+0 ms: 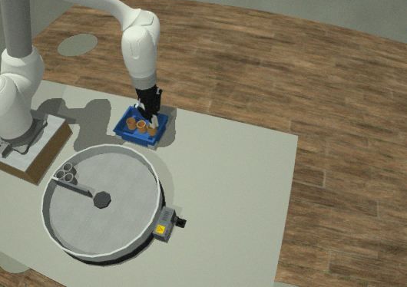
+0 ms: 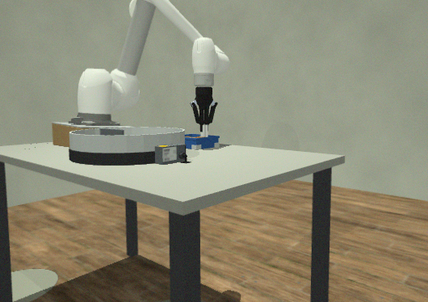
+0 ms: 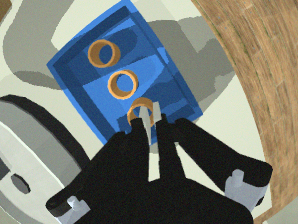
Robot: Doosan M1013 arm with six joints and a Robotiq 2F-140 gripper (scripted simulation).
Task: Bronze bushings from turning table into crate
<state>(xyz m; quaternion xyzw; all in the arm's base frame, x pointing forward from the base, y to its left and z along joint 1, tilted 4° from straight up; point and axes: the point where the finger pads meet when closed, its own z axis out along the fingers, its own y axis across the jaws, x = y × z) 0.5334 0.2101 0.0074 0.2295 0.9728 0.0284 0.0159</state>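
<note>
My gripper (image 1: 154, 123) (image 2: 204, 136) (image 3: 151, 112) points down into the blue crate (image 1: 134, 140) (image 2: 207, 144) (image 3: 57, 73). It is shut on the wall of a bronze bushing (image 1: 152, 130) (image 3: 133, 109), one fingertip inside the ring and one outside. This bushing is low in the crate; whether it touches the floor cannot be told. A second bronze bushing (image 1: 141, 128) (image 3: 123, 97) stands beside it, and a third bronze bushing (image 1: 131, 124) (image 3: 93, 54) stands farther along. Three steel bushings (image 1: 68, 171) stand together on the turning table (image 1: 123, 227) (image 2: 127, 142).
A grey divider (image 1: 74, 186) runs from the turning table's rim to its dark hub (image 1: 102, 199). A grey motor box (image 1: 164, 224) (image 2: 169, 154) is on the turning table's side. The arm's base plinth (image 1: 54, 148) (image 2: 60, 135) is left of the crate.
</note>
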